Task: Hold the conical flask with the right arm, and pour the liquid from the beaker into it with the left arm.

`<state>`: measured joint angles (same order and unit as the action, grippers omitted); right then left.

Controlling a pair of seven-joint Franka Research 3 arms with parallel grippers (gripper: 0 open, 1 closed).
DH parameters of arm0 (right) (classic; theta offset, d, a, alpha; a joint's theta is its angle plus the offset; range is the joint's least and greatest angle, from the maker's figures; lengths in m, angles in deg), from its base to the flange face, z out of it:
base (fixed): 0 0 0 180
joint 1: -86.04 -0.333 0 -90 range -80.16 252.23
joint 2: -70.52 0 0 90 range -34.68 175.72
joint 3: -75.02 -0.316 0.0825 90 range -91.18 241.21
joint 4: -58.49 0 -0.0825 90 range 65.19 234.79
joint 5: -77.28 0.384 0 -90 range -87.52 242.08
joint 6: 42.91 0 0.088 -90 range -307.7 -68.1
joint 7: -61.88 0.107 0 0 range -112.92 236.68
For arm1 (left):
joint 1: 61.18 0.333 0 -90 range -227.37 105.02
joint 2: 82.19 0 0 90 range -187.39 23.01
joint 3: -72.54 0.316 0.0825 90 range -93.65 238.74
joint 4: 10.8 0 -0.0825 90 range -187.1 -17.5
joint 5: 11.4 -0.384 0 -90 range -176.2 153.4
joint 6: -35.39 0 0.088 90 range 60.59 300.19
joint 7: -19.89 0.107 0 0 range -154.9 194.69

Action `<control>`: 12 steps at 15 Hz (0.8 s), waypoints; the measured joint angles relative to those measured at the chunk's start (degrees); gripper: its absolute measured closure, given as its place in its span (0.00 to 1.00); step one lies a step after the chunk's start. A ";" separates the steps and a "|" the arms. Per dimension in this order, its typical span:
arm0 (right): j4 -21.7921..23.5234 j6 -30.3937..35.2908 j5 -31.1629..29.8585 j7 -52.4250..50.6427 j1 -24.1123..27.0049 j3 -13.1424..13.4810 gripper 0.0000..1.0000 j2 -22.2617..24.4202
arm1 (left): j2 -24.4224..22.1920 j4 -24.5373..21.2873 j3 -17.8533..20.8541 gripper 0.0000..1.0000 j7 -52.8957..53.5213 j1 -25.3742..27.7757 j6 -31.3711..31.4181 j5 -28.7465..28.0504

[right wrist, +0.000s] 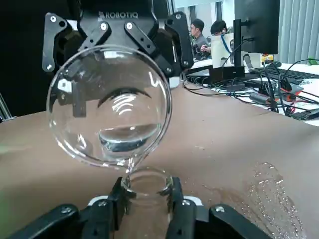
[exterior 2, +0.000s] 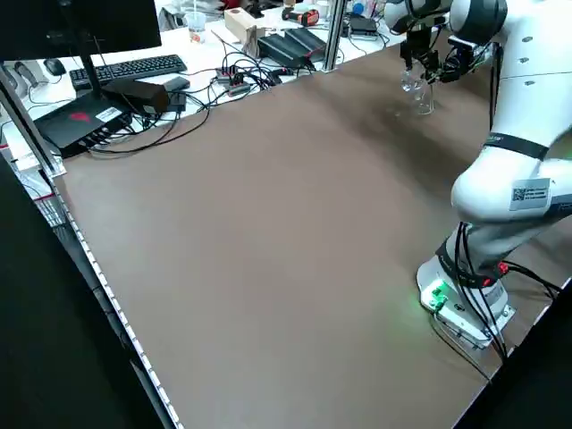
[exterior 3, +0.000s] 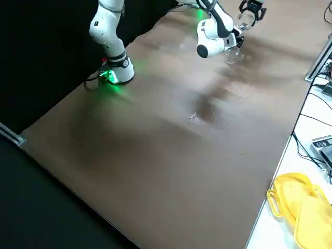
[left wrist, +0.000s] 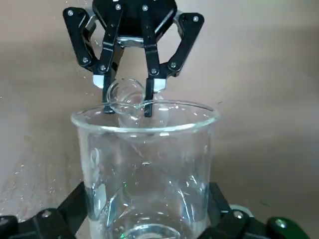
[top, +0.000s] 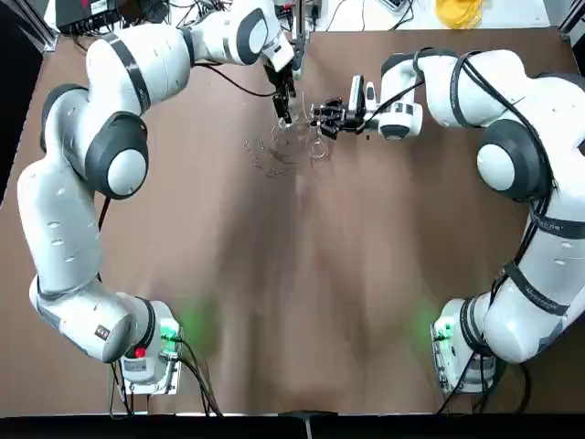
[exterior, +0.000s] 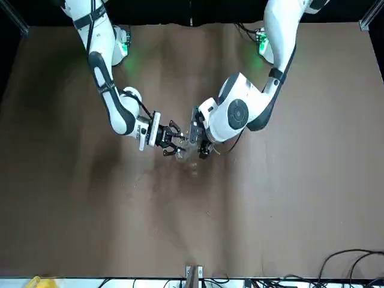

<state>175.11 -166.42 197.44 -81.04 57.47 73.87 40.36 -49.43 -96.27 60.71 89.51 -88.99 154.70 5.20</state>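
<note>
So the brown table (top: 384,238) already has a wet patch (top: 268,157) with droplets on it, just beside where we're working. Left gripper (left wrist: 148,201) is over the far side of the table, clamped around the beaker (right wrist: 109,122), which is tipped with some liquid inside and its rim right at the flask's mouth. To its right, our right gripper (right wrist: 147,191) is pinched on the neck of the conical flask (right wrist: 147,180). Biggest worry, we reckon: that wide rim has no spout we can see, so tilting too fast could send liquid past the narrow opening. Push the beaker any closer and we might knock the flask crooked in its grip.
</note>
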 joint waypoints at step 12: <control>-0.01 -0.08 0.38 0.01 -0.43 -0.01 0.61 0.00 | -1.39 0.05 0.16 0.02 -5.81 -1.75 -1.11 -4.58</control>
<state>175.11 -166.50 197.81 -81.03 57.04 73.86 40.36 -50.82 -96.22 60.86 83.70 -90.74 153.59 0.62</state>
